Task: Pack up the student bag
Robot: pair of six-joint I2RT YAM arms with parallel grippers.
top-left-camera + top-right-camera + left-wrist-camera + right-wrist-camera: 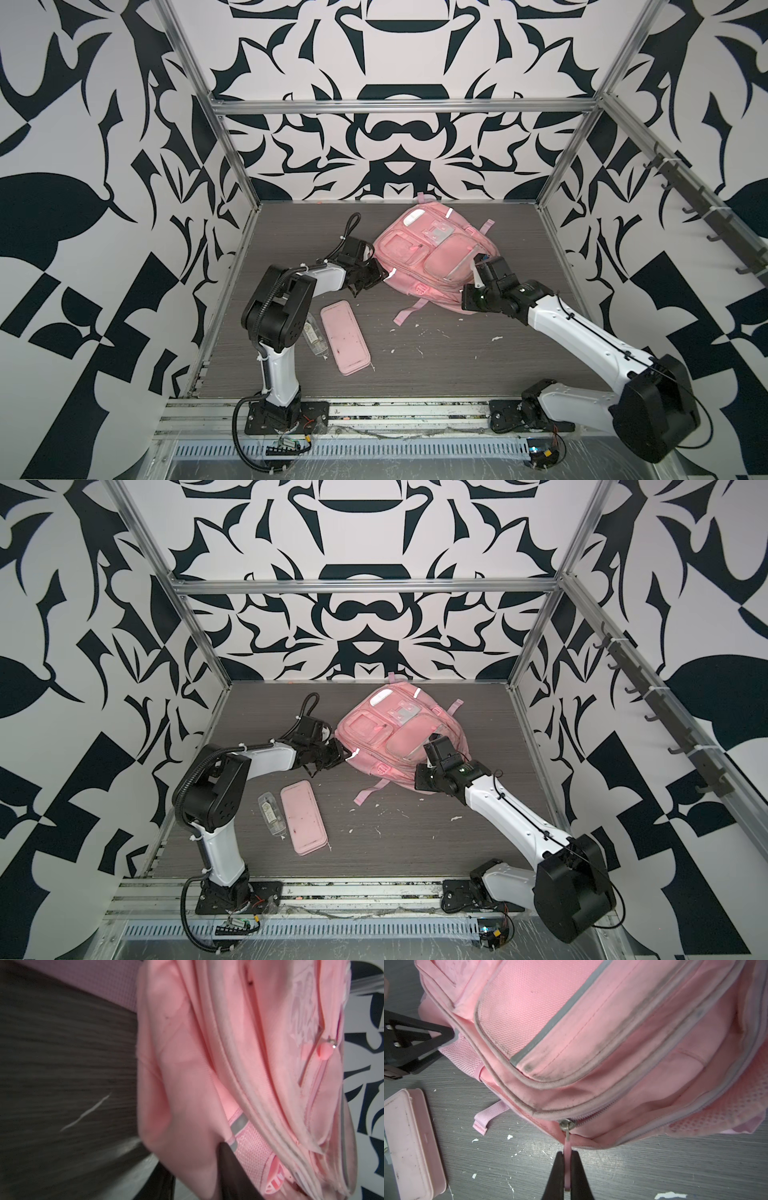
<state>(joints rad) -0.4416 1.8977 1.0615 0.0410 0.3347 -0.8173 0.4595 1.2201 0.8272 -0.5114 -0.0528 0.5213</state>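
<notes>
Student bag (432, 257) lying on table (457, 361) toward 1 o'clock | right gripper (566, 1153) clamping its zipper pull (567, 1145); left gripper (446, 1045) straddling bag's 8 o'clock corner, grip unclear | early: main zip looking part-open; pencil case (345, 338) lying unpacked at 7 o'clock

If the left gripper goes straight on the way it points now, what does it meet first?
The student bag: the left gripper sits at its side corner, apparently touching the fabric.
</notes>
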